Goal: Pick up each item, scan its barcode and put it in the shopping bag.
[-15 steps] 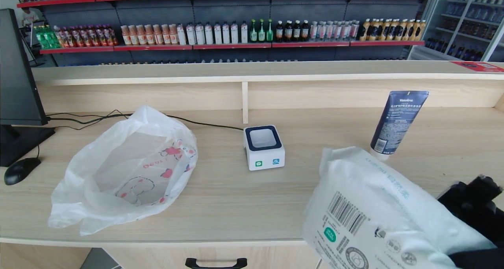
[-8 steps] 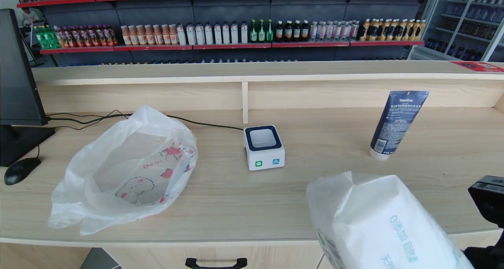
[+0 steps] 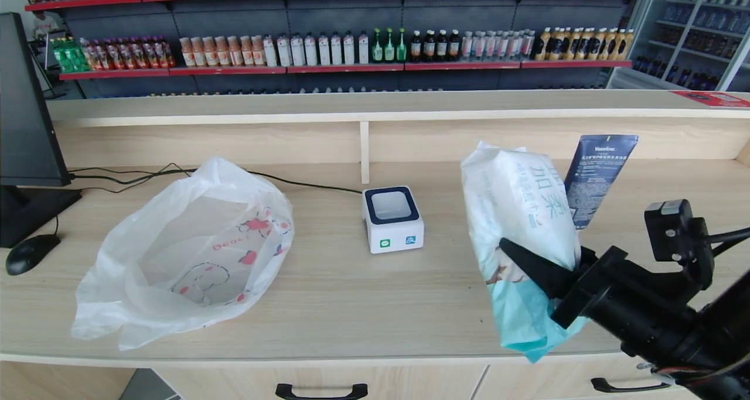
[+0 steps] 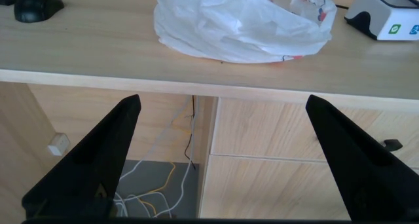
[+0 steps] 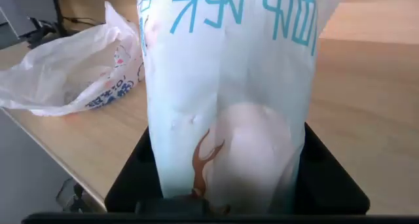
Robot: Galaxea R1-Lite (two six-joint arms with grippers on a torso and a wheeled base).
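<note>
My right gripper [image 3: 536,262] is shut on a white and teal soft pack [image 3: 515,212]. It holds the pack upright above the counter, to the right of the white barcode scanner [image 3: 392,218]. In the right wrist view the pack [image 5: 229,86] sits squeezed between the black fingers [image 5: 134,181]. The white shopping bag [image 3: 187,253] lies open on the left of the counter. A dark blue tube [image 3: 600,174] stands behind the pack, partly hidden by it. My left gripper [image 4: 222,158] is open, below the counter's front edge, with the bag [image 4: 242,21] above it.
A monitor [image 3: 23,113] and a black mouse [image 3: 29,253] are at the far left, and a cable [image 3: 304,184] runs to the scanner. A raised wooden ledge [image 3: 375,116] backs the counter. Drawers with handles [image 3: 321,392] are under the front edge.
The right gripper has lowered the pack from the front right and turned it upright above the counter. The barcode side no longer faces the head camera.
</note>
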